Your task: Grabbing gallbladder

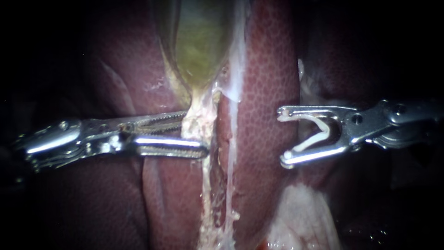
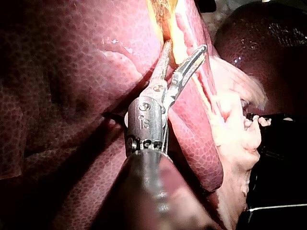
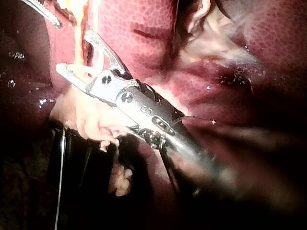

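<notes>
1. While it fills nearly the whole endoscope view, the liver (image 1: 268, 92) is only the bed here: dark red, mottled lobes lying on either side of a central cleft.
2. Next comes the gallbladder (image 1: 201, 41), a greenish sac in that cleft at the upper middle. It tapers downward into a pale neck (image 1: 200, 122), stringy and whitish, that runs on down between the lobes. The sac looks thin-walled, soft and wet, so I judge it slippery and easy to tear or puncture, a poor place to bite. The tougher-looking pale neck just below the taper seems the better hold, taken with a broad bite rather than the tips alone.
3. Coming in from the left, the left instrument (image 1: 196, 133) has its serrated pincer standing apart, one half on each side of the pale neck. The left wrist view also shows a gap between the halves, so I read it as straddling the tissue, not yet clamped on it.
4. Over the right lobe, well apart from the gallbladder, the right instrument (image 1: 283, 136) holds its pincer spread wide, yet bearing from both sides on what sits inside it.
5. That smallest thing is a white V-shaped clip (image 1: 319, 132), seated between the two halves.
</notes>
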Available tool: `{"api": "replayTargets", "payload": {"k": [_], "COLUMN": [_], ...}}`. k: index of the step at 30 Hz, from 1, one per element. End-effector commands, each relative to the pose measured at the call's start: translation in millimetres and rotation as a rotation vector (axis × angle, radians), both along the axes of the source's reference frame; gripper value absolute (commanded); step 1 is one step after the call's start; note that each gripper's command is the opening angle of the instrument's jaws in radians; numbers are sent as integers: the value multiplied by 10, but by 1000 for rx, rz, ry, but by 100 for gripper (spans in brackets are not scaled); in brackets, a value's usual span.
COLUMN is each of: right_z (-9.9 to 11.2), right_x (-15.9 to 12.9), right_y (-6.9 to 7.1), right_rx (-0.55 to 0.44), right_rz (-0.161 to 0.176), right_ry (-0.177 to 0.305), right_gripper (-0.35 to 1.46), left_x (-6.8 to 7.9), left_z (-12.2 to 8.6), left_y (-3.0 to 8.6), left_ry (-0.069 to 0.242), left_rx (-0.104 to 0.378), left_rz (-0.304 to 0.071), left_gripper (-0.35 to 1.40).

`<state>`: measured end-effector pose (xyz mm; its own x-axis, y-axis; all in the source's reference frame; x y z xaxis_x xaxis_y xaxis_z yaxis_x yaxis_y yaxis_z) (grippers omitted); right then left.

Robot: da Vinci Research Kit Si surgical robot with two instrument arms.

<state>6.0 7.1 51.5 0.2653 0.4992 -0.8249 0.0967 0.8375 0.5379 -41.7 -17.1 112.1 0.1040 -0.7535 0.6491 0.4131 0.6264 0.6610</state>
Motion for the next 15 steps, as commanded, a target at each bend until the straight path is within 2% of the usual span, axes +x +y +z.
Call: {"api": "replayTargets", "payload": {"k": [1, 8, 10, 15], "right_z": [0, 0, 0, 0], "right_x": [0, 0, 0, 1], "right_y": [0, 0, 0, 0], "right_rx": [0, 0, 0, 0], "right_rz": [0, 0, 0, 1], "right_ry": [0, -1, -1, -1], "right_gripper": [60, 60, 60, 60], "left_x": [1, 9, 11, 14], "left_z": [-1, -7, -8, -7], "left_y": [1, 9, 10, 6], "left_ry": [-2, -12, -11, 24], "left_rx": [10, 68, 81, 103], "left_rz": [-4, -34, -36, -19], "left_gripper": [0, -35, -35, -35]}}
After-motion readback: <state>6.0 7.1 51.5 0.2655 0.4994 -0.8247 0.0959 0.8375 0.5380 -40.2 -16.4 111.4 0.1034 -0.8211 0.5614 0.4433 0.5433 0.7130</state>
